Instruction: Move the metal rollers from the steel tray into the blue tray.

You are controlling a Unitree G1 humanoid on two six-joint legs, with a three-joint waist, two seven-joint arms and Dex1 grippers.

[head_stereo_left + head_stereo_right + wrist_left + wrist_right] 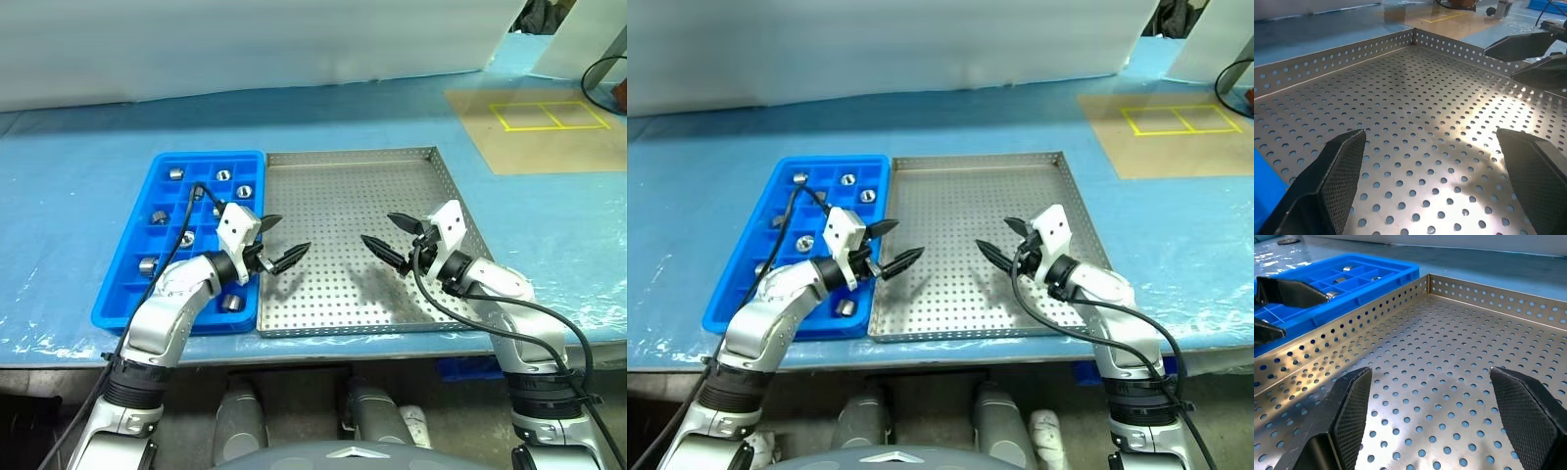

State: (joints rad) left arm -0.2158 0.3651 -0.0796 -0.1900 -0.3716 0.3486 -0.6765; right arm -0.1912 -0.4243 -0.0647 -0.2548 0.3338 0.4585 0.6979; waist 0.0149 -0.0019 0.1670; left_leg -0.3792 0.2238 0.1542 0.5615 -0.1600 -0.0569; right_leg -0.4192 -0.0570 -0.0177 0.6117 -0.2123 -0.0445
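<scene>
A: Now, grippers? B: Left gripper (277, 243) spread wide, holding nothing; right gripper (390, 238) likewise apart and bare; both hover over the steel tray (343, 186), tips facing each other.

A: Arms? B: Forearms angled inward, fingers roughly level.

A: Rollers? B: The metal rollers (223, 175) sit in compartments of the blue tray (157, 166), touching the steel tray's left rim; right wrist view catches them too.

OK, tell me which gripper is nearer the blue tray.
Left. The left gripper hovers open over the steel tray right beside the blue tray; the right gripper, also open, hangs further across the steel tray.
</scene>
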